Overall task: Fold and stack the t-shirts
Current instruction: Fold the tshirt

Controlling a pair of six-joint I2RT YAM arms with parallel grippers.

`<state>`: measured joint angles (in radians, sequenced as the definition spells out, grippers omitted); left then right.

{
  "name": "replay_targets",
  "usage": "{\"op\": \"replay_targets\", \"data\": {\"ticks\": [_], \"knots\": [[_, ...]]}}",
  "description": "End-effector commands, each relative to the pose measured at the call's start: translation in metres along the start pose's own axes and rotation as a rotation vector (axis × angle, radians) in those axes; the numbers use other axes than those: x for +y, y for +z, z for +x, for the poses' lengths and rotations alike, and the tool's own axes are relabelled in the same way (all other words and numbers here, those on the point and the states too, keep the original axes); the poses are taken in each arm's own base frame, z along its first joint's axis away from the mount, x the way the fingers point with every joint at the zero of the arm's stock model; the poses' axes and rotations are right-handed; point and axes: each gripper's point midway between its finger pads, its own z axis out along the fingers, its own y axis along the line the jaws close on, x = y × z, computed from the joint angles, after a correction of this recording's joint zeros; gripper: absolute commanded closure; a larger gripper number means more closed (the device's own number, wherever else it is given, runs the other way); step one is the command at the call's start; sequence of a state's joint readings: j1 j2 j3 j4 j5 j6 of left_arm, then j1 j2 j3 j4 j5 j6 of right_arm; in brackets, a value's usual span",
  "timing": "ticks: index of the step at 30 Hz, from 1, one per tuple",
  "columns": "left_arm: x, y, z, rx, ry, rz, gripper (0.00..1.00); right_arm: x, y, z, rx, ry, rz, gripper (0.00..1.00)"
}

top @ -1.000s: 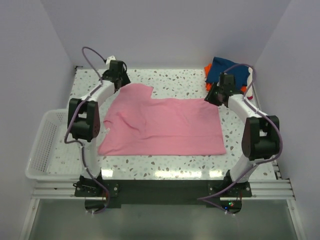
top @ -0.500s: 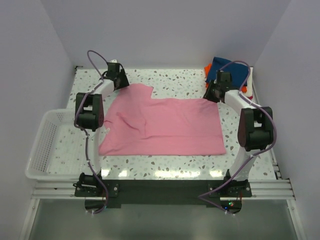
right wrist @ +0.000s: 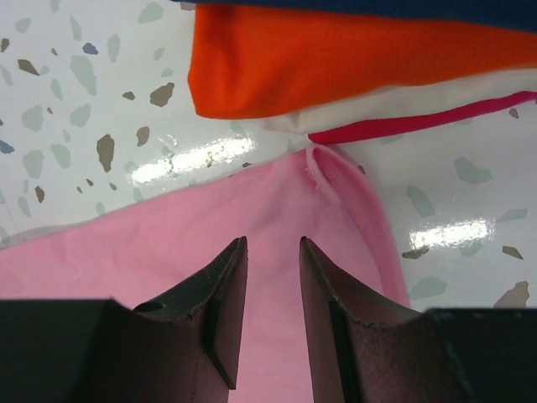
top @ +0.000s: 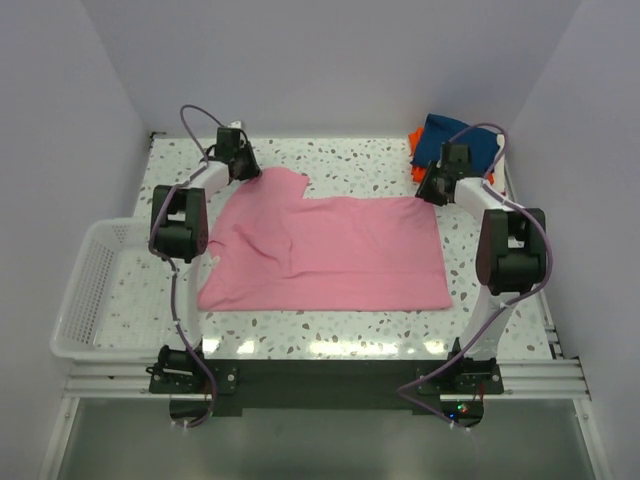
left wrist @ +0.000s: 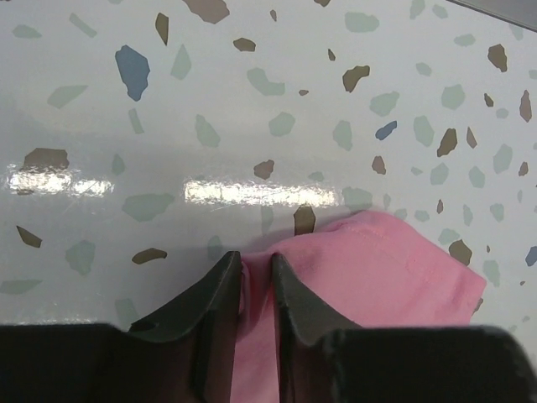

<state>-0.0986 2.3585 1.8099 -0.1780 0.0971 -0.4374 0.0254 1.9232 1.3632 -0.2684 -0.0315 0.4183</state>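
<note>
The light pink t-shirt [top: 330, 250] lies spread flat on the speckled table, a sleeve reaching toward the far left. My left gripper [top: 243, 165] is at that sleeve's far edge. In the left wrist view its jaws [left wrist: 256, 260] are nearly together, pinching a fold of pink cloth [left wrist: 377, 269]. At the shirt's far right corner is my right gripper [top: 432, 190]. Its jaws [right wrist: 273, 243] stand apart over smooth pink cloth [right wrist: 151, 252], gripping nothing. Just beyond lies the folded stack [top: 455, 145]: navy [right wrist: 377, 7] over orange [right wrist: 336, 59], white [right wrist: 403, 105] and red [right wrist: 419, 124].
A white wire basket [top: 85, 290] stands on the table's left side. Walls close in at the back and on both sides. The folded stack sits in the far right corner, close to the right gripper.
My left gripper has slid a little toward the sleeve's far edge and closed onto the pink cloth. The right arm shifted slightly toward the far right corner; its jaws kept the same gap.
</note>
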Motion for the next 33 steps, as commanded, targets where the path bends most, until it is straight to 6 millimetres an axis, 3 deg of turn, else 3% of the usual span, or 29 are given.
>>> {"op": "replay_targets", "data": {"ticks": [1, 10, 17, 28, 33], "knots": [[-0.012, -0.011, -0.027, -0.076, -0.003, 0.056, 0.76, -0.002, 0.004, -0.021, -0.055, -0.03, 0.03, 0.65], [-0.02, -0.028, -0.054, -0.145, 0.006, 0.078, 1.0, -0.021, 0.028, -0.03, -0.068, -0.088, 0.112, 0.66], [-0.021, -0.027, -0.054, -0.149, -0.004, 0.091, 1.0, -0.033, 0.03, -0.041, -0.112, -0.125, 0.183, 0.66], [-0.017, -0.03, -0.06, -0.159, -0.013, 0.102, 1.0, -0.039, 0.055, -0.031, -0.075, -0.125, 0.196, 0.68], [-0.015, -0.032, -0.063, -0.161, -0.019, 0.102, 1.0, -0.036, 0.057, -0.035, -0.08, -0.118, 0.191, 0.7]]}}
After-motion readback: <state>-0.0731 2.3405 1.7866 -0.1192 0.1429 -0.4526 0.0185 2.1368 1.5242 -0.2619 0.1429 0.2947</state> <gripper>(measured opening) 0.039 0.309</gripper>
